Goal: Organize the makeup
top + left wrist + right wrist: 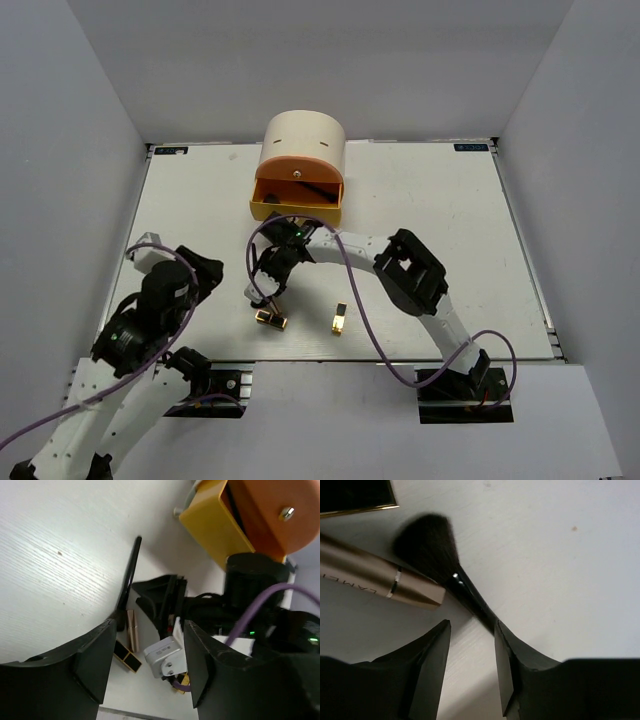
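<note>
Bristles of the black brush (451,572) flare into a soft, dark tuft that would splay if pinched. The better hold is the slim, glossy handle, which looks stiff, light and probably slick. The brush lies flat on the white, faintly grained table (430,200), in front of the open orange-yellow drawer (297,205) of the cream box (305,135). Its head rests against the copper lipstick (380,577), a smooth metallic tube that would likely roll if nudged. Just beyond sits 1 gold-and-black case (355,495), flat and hard-edged; a 2nd case (340,320) lies apart to the right. The right gripper (470,630) hangs low over the brush, jaws apart, with the handle running beneath one of them and nothing clamped. The left gripper (149,630) hovers off to the side, jaws apart and empty.
</note>
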